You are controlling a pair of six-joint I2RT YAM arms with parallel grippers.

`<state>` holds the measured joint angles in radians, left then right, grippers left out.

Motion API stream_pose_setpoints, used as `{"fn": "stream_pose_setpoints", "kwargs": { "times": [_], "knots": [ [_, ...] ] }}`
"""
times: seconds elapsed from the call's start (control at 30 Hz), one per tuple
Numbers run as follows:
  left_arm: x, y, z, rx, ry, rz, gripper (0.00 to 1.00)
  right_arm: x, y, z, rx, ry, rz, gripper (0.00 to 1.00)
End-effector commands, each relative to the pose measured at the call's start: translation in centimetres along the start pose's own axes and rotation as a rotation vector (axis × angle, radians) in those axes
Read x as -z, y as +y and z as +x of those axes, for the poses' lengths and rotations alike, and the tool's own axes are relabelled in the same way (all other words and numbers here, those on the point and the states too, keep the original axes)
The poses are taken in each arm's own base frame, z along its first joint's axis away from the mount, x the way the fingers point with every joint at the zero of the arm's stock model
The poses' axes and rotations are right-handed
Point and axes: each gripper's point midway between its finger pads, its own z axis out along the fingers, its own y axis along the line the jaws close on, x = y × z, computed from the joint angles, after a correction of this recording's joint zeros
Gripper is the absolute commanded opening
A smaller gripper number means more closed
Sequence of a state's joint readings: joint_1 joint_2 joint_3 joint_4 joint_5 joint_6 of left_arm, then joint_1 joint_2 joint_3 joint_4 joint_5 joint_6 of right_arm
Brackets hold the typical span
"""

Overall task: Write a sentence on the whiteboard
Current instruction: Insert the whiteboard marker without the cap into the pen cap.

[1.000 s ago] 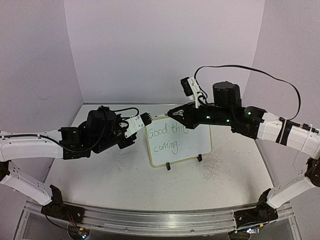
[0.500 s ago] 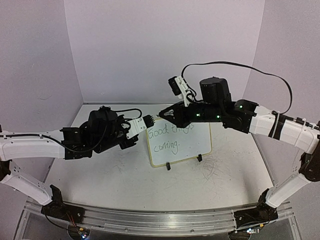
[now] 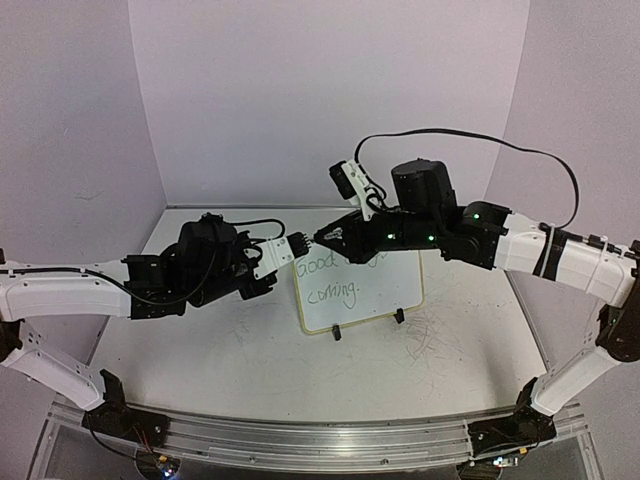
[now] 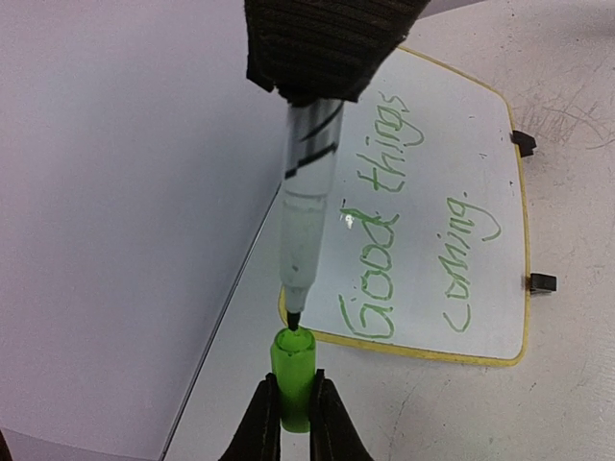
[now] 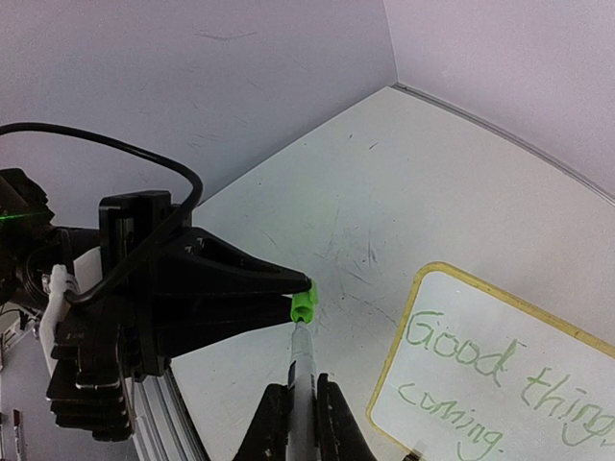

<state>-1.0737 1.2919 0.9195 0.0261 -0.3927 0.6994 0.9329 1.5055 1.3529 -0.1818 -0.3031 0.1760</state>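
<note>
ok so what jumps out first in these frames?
The two arms meet tip to tip by the board's top left corner. The right gripper holds a clear-barrelled marker pen, its dark nib at the mouth of the bright green plastic cap pinched in the left gripper. Beside them stands the small white yellow-rimmed whiteboard, bearing green handwritten lettering: "Good things coming."

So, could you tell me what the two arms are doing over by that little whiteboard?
The sentence "Good things coming." is on the whiteboard in green. The right pincer is shut on the marker, and the left pincer on its green cap. The marker's tip sits at the cap's mouth, so they appear to be recapping it.
</note>
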Motion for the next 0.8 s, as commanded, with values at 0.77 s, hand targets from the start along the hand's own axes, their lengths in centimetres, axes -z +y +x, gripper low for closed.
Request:
{"fn": "stream_pose_setpoints", "kwargs": {
  "times": [0.77],
  "knots": [
    [0.8, 1.4, -1.6, 0.019, -0.038, -0.019, 0.0, -3.0, -0.3, -0.6, 0.032, -0.002, 0.08, 0.0]
  ]
}}
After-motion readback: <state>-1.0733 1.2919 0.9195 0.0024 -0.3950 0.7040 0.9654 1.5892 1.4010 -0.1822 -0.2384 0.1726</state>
